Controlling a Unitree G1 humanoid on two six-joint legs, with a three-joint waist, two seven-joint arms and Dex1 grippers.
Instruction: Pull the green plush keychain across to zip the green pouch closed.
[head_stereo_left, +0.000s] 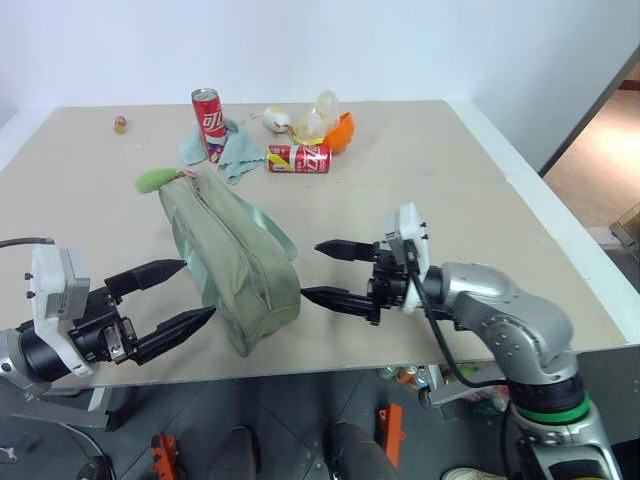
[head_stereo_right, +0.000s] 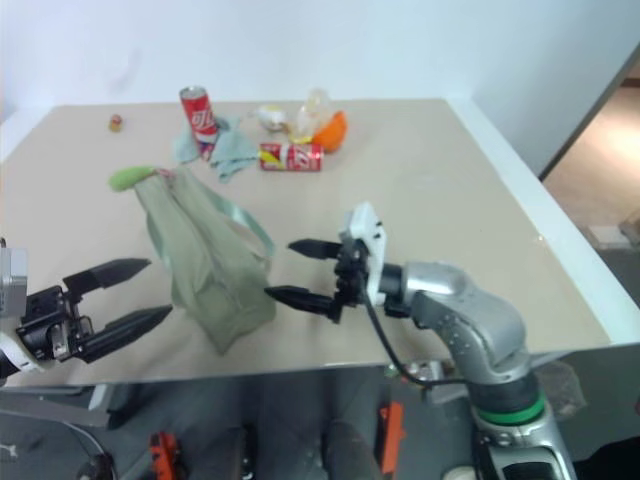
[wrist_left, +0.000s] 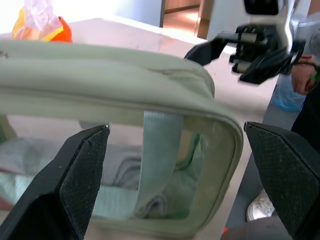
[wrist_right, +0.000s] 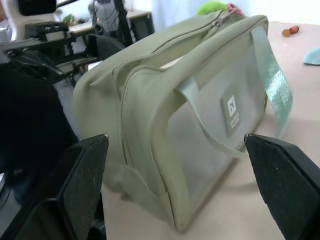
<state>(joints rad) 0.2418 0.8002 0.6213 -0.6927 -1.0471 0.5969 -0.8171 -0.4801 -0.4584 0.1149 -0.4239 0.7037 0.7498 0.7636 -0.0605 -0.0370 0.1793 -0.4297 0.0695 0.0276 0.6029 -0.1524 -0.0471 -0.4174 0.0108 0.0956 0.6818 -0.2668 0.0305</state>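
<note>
— Where's the green plush keychain (head_stereo_left: 152, 180)?
— At the green pouch (head_stereo_left: 232, 263)'s eleven o'clock end.
— And the grippers?
— Left gripper (head_stereo_left: 170, 298) and right gripper (head_stereo_left: 324, 272) both spread wide, flanking the pouch, gripping nothing.

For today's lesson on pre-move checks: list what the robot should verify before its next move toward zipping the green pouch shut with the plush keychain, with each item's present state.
1. Left end effector open, holding nothing: ok.
2. Right end effector open, holding nothing: ok.
3. Green pouch between both end effectors, resting on the table: ok.
4. Green plush keychain in view at the pouch's far end, ungrasped: ok.
5. Cola cans and teal cloth lie apart from the pouch: ok.
6. Zip's present extent: cannot tell.
</note>
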